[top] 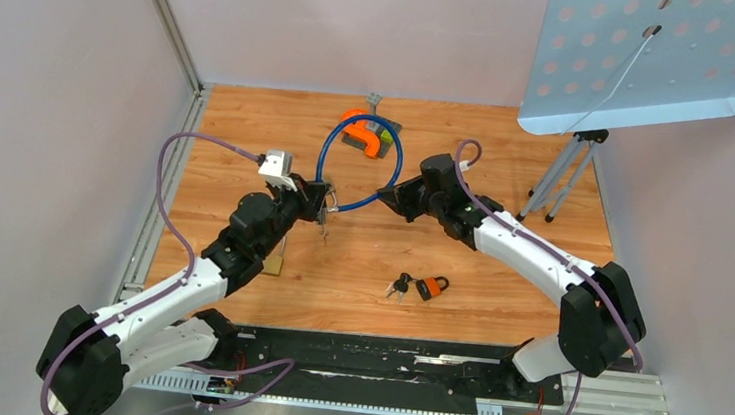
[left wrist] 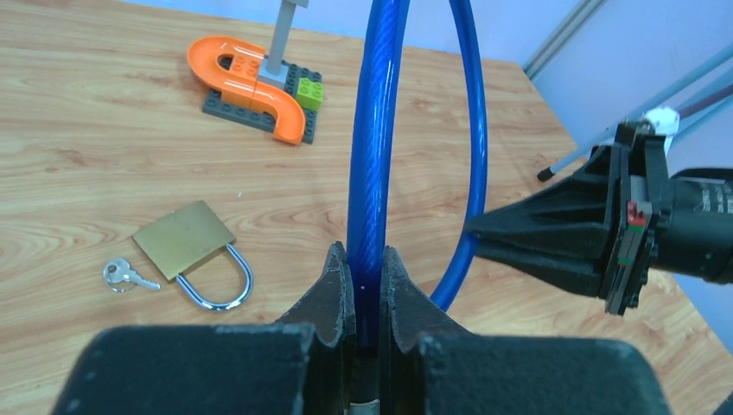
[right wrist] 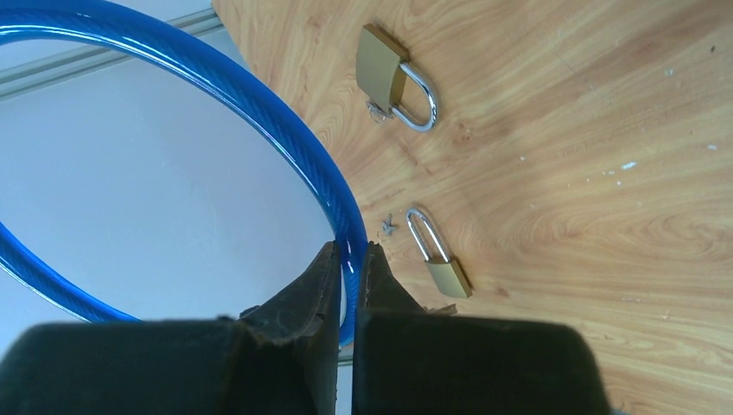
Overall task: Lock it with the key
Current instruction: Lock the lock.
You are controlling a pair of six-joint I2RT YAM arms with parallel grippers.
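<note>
Left tool (left wrist: pixel 367 259): clamped on cable (left wrist: pixel 373 156).
Right tool (right wrist: pixel 347 255): clamped on same cable.
Orange padlock (top: pixel 430 287): on table (top: pixel 337 285), apart from cable.

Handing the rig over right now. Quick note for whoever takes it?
Left gripper: shut on the blue cable.
Right gripper: shut on the same cable, further round the loop, which is held up between the arms.
On the table: orange padlock with keys beside it; brass padlock with a single key next to it.
Done: cable gripped by both arms.
Left: neither gripper holds a key, so the key turn looks undone. Can't tell if the cable's ends are joined.
</note>
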